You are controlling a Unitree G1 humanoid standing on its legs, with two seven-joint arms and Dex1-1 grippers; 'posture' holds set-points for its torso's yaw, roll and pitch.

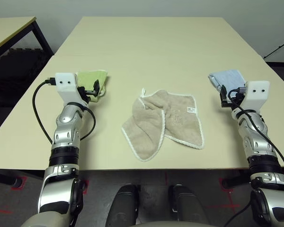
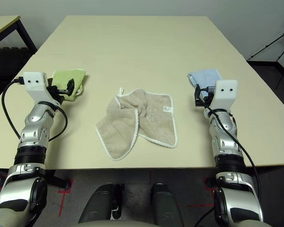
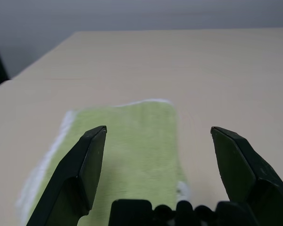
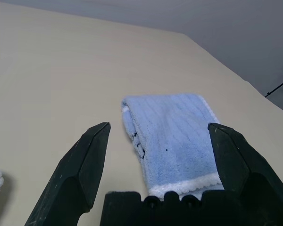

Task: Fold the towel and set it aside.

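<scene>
Towel (image 1: 164,123) seen crumpled near table's (image 1: 146,47) front edge, between arms; not yet folded, not set aside. Left gripper (image 3: 158,155) and right gripper (image 4: 155,155) held spread, empty, well apart from it.

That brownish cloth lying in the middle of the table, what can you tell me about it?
It is the towel, beige-tan and fluffy like terry cloth, edged all round with white stitching. A small white label sits near one corner and a white loop sticks out at another. It lies crumpled and loosely doubled over itself, not neatly folded, near the front edge of the pale table, about midway between the two arms. Only the table touches it.
</scene>
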